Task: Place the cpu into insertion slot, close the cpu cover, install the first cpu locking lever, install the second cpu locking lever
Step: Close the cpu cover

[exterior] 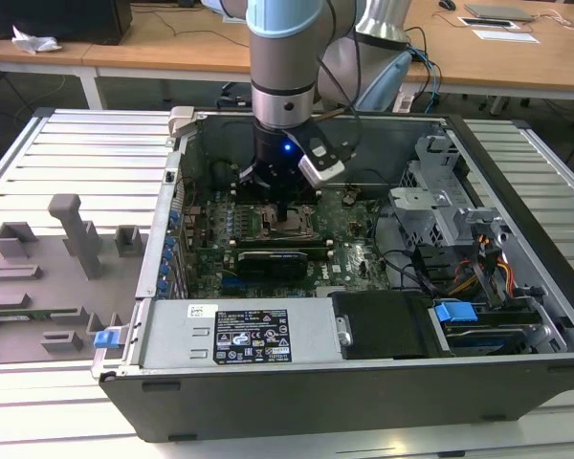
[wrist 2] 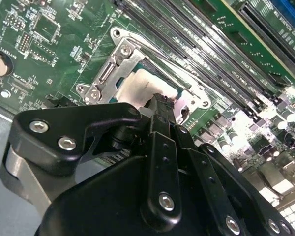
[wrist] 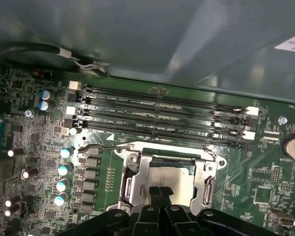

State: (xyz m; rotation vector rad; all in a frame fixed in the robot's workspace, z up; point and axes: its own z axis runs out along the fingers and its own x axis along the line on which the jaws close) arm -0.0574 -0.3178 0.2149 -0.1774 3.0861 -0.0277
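Observation:
The cpu, pale silver-grey on top, sits in the insertion slot on the green board. The cpu cover, a silver frame, lies down around it. A thin wire locking lever runs out from the socket's corner towards the capacitors. My gripper reaches straight down into the computer case. Its black fingers are shut together, and their tips rest at the edge of the cpu's top. I see nothing between them.
Long memory slots run beside the socket. A row of capacitors stands on its other side. A black expansion card, the drive cage and the case walls hem in the arm. A grey fixture tray lies at the exterior view's left.

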